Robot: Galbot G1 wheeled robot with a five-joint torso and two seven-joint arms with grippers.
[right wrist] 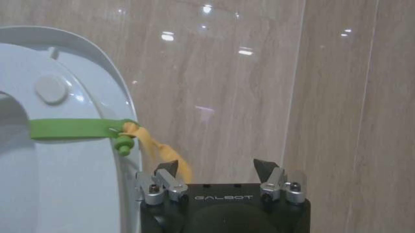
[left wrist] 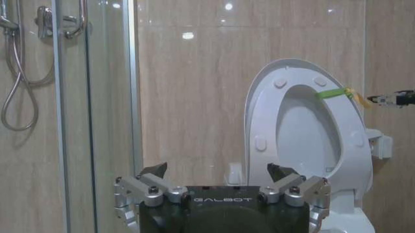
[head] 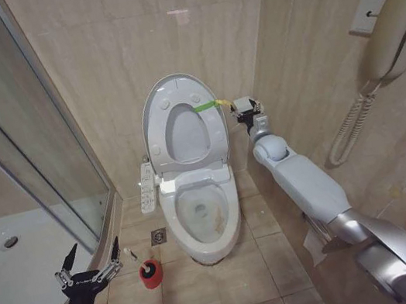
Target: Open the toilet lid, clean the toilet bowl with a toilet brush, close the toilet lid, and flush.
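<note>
Now the toilet lid (head: 181, 116) stands upright against the far wall, the stained toilet bowl (head: 202, 213) exposed. Right gripper (head: 244, 107), fingers spread, hovers beside the lid's green-yellow strap (head: 207, 106). Left gripper (head: 90, 268), also spread, hangs near the toilet brush (head: 147, 270), left of the bowl.

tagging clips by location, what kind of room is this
A small tiled bathroom, perhaps in a hotel: a white toilet bowl with its toilet lid raised, a glass shower enclosure on the left, and a wall phone on the right.
</note>
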